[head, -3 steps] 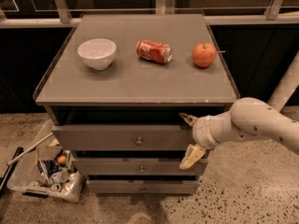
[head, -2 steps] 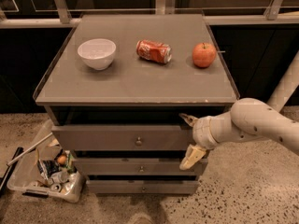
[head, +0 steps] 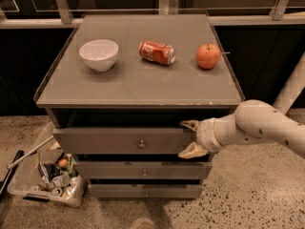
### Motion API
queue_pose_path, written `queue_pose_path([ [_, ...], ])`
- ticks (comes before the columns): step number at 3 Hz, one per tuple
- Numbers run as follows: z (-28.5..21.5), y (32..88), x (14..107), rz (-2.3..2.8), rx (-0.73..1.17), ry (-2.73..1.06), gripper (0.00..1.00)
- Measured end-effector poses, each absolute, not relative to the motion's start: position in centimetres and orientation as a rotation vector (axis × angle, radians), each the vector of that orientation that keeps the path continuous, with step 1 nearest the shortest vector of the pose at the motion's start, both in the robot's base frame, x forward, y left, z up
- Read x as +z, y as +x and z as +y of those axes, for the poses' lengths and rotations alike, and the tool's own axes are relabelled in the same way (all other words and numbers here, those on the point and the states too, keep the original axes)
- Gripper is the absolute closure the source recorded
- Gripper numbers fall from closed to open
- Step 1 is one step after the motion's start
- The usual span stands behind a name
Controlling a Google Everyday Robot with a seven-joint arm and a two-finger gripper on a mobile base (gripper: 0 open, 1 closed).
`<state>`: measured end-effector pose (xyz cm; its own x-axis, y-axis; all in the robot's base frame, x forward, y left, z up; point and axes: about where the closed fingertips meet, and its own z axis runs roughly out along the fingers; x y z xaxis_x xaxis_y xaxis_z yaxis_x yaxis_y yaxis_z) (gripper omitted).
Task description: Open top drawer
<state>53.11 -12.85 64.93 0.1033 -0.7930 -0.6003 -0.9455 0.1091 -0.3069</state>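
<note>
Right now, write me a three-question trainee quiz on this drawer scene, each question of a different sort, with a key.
1. At which part of the top drawer's front panel is the open gripper? A: left end. B: centre. C: right end.
2. True or false: the red can stands upright.
3. How many drawers does the cabinet show?

Key
1. C.
2. False: the red can lies on its side on the cabinet.
3. Three.
</note>
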Motion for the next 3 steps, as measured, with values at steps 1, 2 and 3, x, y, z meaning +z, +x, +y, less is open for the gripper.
queue_pose_path([
  [1,-12.8,53.1,64.9,1.714,0.289,-1.711,0.66],
  [2,-12.7,52.9,65.2,1.708,0.299,-1.72,0.89],
  [3,-12.5,51.8,65.8,1.697,0.317,-1.733,1.0],
])
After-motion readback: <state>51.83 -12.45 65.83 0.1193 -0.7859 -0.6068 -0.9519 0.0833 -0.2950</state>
